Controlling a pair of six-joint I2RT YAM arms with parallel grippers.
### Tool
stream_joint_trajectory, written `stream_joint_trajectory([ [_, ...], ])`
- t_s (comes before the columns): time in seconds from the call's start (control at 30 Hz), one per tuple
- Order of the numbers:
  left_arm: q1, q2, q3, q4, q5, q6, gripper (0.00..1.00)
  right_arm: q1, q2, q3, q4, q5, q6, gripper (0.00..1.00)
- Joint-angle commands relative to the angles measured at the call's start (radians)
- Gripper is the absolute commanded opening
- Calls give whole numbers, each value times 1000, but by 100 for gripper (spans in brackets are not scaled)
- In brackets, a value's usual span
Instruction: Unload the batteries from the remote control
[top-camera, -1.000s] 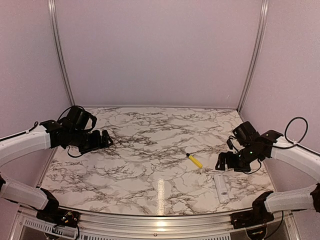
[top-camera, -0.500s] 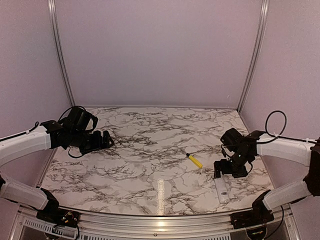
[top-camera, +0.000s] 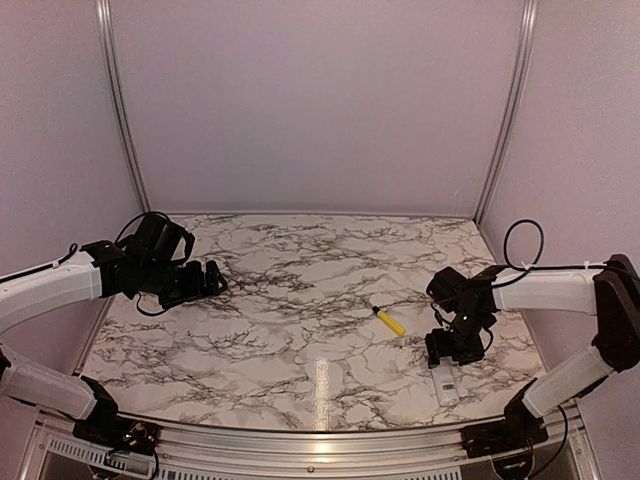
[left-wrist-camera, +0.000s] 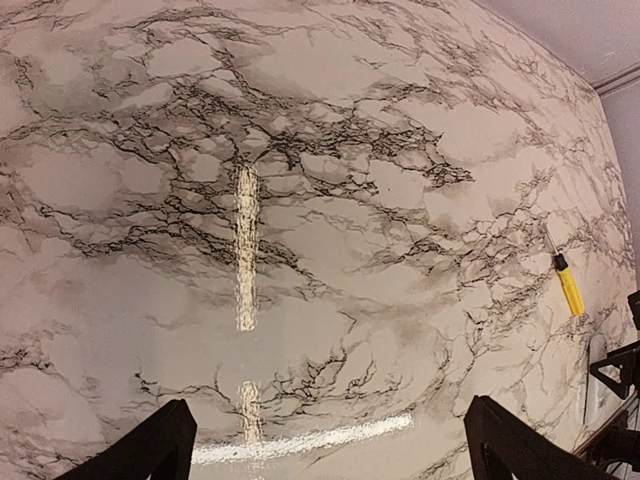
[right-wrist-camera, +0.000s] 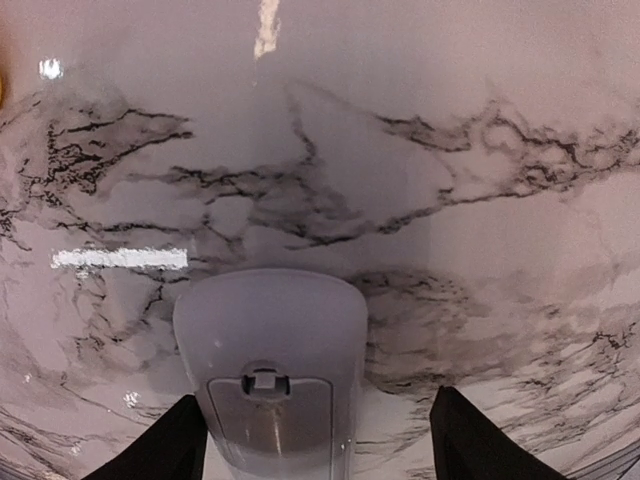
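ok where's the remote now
The remote control lies at the near right of the table in the top view, under the right gripper, with the yellow screwdriver just left and beyond.

We're looking at a lab-style robot cell: plain lilac panels (top-camera: 320, 100) standing beyond and beside the right gripper (top-camera: 442, 358), aluminium rails (top-camera: 510, 110) framing them, marble-print tabletop (top-camera: 300, 300) lying under it, white robot arms (top-camera: 50, 285) reaching in.

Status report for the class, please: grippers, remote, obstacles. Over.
Left gripper open, hovering. Right gripper open, straddling remote control; cover on, batteries unseen. Screwdriver beside, nothing blocking.
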Motion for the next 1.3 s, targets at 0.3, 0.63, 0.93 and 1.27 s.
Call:
stream_joint_trajectory([
  [0.3, -4, -1, -11, 11, -21, -4, 99, 15, 76, 21, 37, 4, 7, 68],
  [0.63, -4, 19, 1, 13, -17, 6, 99, 82, 131, 56, 31, 20, 32, 50],
  [0.93, -7, 14, 4, 17, -7, 16, 99, 81, 115, 124, -3, 30, 20, 40],
  [1.27, -85, 15, 29, 96, -38, 12, 99, 82, 99, 344, -50, 41, 74, 34],
])
